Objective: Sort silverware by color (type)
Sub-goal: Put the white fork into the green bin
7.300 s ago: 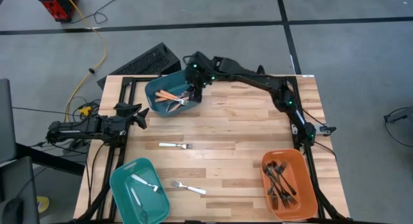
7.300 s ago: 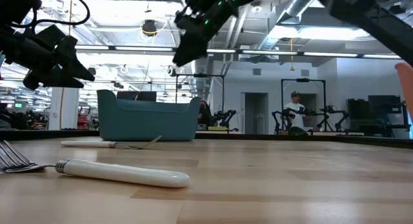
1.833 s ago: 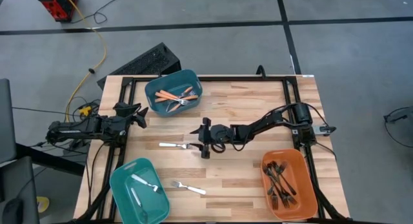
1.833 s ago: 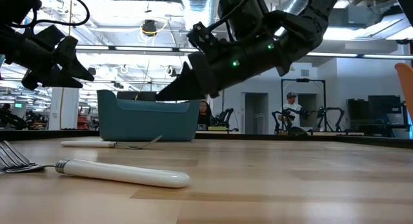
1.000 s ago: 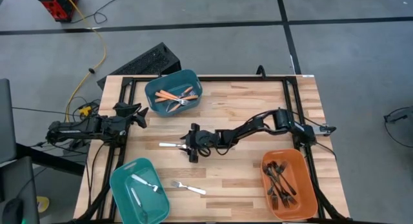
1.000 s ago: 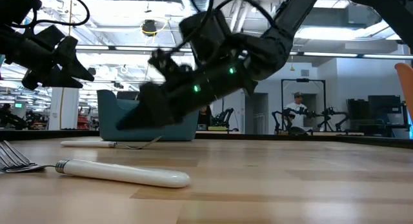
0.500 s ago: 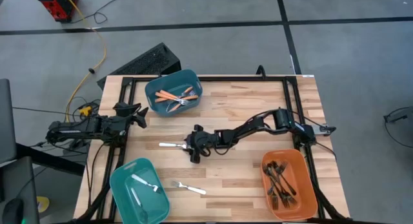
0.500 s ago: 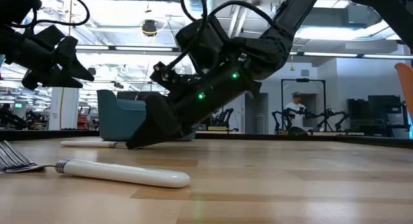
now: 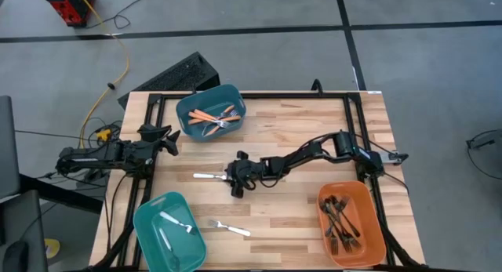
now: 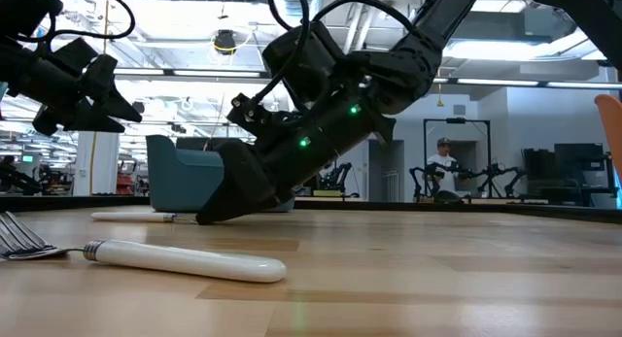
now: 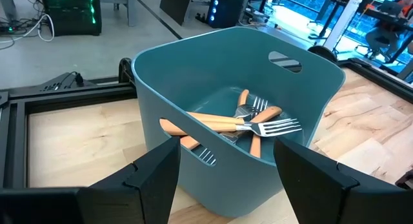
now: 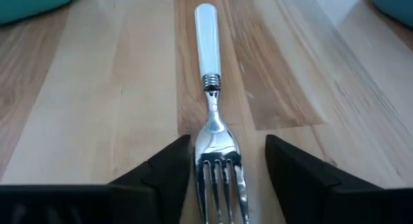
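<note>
The right claw [image 9: 232, 180], lowered to the wooden bench [image 9: 298, 123], has its fingers apart on either side of the tines of a white-handled fork [image 12: 213, 104] lying mid-bench, while the left claw [image 9: 167, 139] waits with fingers apart facing the far teal bin [image 9: 210, 109].

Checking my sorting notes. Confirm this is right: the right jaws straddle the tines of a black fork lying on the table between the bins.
One detail is wrong: the fork is not black. The right wrist view shows a white handle and silver tines. The rest holds: the right gripper is down at the table with its jaws either side of the tines, and the high view places it between the bins.
</note>
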Motion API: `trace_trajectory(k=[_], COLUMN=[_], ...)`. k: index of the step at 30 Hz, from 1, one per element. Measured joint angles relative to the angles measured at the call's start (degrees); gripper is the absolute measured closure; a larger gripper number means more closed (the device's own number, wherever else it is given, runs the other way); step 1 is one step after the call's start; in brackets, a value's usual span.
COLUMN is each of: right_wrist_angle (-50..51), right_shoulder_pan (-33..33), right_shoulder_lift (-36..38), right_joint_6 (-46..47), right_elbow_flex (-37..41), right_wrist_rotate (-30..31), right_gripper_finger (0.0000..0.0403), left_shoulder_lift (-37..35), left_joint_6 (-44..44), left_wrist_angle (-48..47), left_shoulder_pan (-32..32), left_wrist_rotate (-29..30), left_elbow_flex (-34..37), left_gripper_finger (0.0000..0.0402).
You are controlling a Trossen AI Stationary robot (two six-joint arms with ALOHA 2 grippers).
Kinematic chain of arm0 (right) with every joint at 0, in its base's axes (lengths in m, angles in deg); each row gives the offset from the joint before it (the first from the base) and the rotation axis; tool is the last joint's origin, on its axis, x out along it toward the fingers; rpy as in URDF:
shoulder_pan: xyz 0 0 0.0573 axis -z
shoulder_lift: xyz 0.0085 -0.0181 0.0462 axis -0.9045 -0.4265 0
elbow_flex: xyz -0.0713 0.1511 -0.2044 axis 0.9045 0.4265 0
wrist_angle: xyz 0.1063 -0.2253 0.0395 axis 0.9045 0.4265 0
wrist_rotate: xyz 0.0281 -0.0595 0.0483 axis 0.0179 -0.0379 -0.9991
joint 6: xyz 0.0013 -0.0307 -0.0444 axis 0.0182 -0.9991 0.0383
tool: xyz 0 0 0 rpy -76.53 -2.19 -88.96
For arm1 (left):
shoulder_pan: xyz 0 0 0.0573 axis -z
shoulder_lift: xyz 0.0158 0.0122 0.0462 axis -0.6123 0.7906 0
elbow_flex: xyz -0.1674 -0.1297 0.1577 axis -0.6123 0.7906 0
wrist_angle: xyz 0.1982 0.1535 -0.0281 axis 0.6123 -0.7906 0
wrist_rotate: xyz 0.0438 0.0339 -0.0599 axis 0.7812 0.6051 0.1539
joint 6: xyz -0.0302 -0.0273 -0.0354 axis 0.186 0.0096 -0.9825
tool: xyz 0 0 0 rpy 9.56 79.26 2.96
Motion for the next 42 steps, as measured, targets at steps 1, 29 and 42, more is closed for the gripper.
trace_trajectory(k=[1,29,42], right_wrist_angle=[0.3,1.5,12.1], right_shoulder_pan=[0.0,-0.9,-1.1], right_shoulder_lift=[0.0,1.4,7.7], right_joint_6=[0.0,-4.1,-7.6], right_elbow_flex=[0.0,0.3,0.4], right_wrist_rotate=[0.0,4.2,6.0], right_gripper_finger=[0.0196,0.0387,0.0388], left_shoulder_lift=[0.0,0.0,0.0], left_joint_6=[0.0,-0.1,-0.1], left_wrist_angle=[0.0,0.0,0.0], left_shoulder_pan=[0.0,0.0,0.0], left_wrist_rotate=[0.0,0.0,-1.5], left_elbow_flex=[0.0,0.0,0.0], left_gripper_finger=[0.0167,0.0167,0.0167])
